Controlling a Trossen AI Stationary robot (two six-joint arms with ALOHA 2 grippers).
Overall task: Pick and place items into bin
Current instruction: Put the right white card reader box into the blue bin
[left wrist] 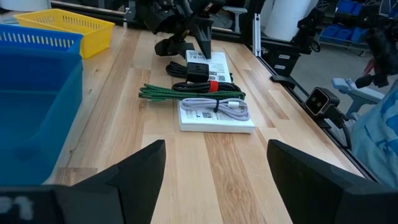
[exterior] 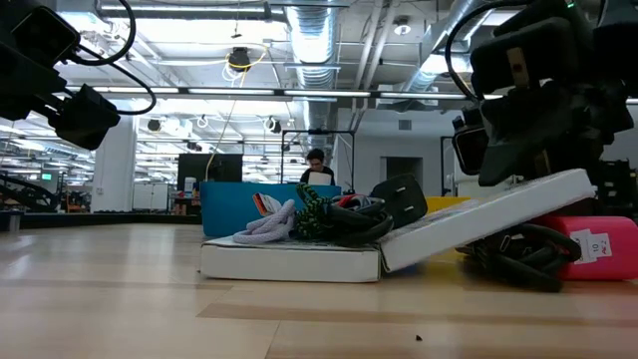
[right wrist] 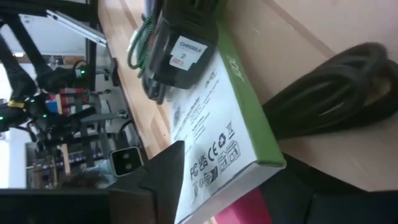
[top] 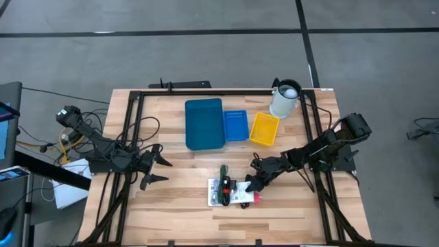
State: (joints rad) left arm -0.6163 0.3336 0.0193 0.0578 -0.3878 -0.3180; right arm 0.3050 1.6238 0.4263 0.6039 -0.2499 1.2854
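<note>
Bins (top: 204,123) look empty so far, whole pile of items (top: 232,190) sits lower centre on the worktop (top: 178,206), right tool (top: 252,184) closing on a white packet (exterior: 478,221), left tool (top: 156,169) spread wide

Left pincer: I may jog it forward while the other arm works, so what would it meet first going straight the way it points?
Probably the flat white box with green braided and grey cables; bare wooden table lies before the open left pincer. Depth is unclear.
</note>
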